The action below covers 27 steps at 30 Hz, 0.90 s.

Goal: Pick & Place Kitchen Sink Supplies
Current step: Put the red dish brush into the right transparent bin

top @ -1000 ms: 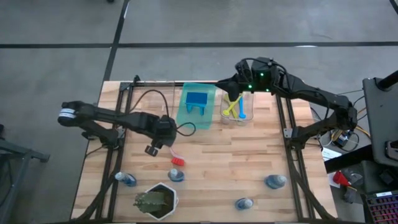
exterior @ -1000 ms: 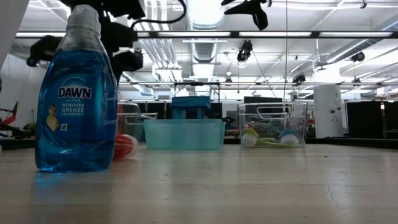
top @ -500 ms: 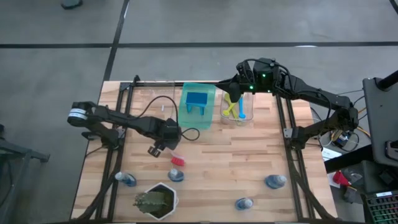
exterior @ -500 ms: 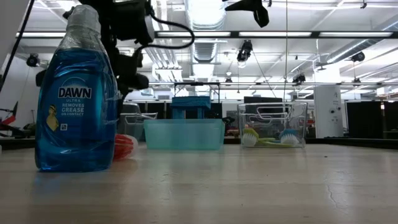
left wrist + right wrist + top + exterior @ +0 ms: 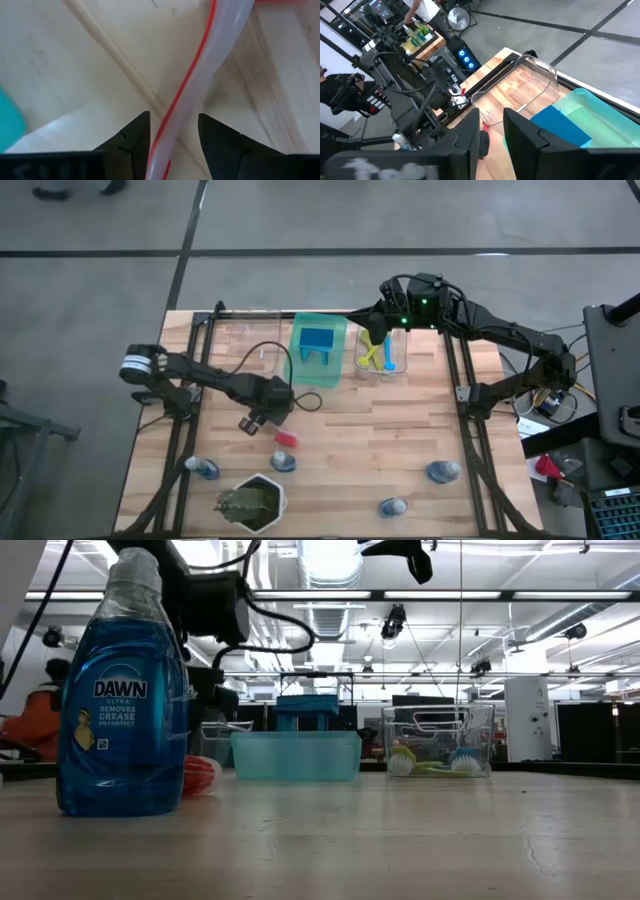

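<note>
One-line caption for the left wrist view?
Left gripper open astride the red brush's pale handle on the wooden table.

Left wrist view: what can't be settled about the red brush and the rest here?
- Left wrist view: brush handle between the left gripper fingers; contact unclear, head cut off by the edge.
- Low view: red brush mostly hidden behind the bottle.
- High view: right gripper fingers too small.

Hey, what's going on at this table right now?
The left gripper is down over the red dish brush near the table's middle, its open fingers on either side of the pale handle. The right gripper waits above the clear bin that holds a yellow-green and a blue brush. A small blue stand sits in the green tray. Four bottles stand near the front edge.
</note>
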{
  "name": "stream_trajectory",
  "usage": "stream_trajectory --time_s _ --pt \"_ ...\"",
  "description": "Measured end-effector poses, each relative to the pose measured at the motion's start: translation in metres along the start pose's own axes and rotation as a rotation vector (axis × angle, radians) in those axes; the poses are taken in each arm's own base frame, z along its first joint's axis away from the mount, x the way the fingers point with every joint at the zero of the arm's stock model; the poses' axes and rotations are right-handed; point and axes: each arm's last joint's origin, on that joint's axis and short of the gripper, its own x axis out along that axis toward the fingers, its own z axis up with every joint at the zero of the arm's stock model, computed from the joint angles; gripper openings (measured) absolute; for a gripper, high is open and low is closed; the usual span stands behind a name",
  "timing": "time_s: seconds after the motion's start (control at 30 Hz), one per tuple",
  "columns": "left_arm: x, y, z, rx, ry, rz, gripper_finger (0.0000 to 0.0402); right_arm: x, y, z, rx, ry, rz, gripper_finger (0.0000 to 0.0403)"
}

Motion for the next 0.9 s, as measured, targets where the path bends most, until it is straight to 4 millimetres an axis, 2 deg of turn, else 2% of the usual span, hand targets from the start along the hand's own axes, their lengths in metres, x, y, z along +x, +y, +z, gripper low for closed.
stream_trajectory --time_s 0.2,0.47,0.67,0.9 --pt "0.006 -0.002 -0.002 -0.011 0.015 -0.010 0.0141 0.000 0.000 0.000 0.000 0.000 0.000 0.0076" --pt "0.006 -0.003 -0.003 -0.018 0.013 -0.021 0.0034 0.000 0.000 0.000 0.000 -0.001 -0.001 0.0080" --pt "0.000 -0.001 -0.003 -0.076 0.047 -0.005 0.0034 0.000 0.000 0.000 0.000 -0.002 -0.001 0.0087" --pt "-0.025 0.004 -0.002 -0.150 0.010 0.033 0.0046 -0.003 0.002 0.002 -0.006 -0.016 0.010 0.0076"
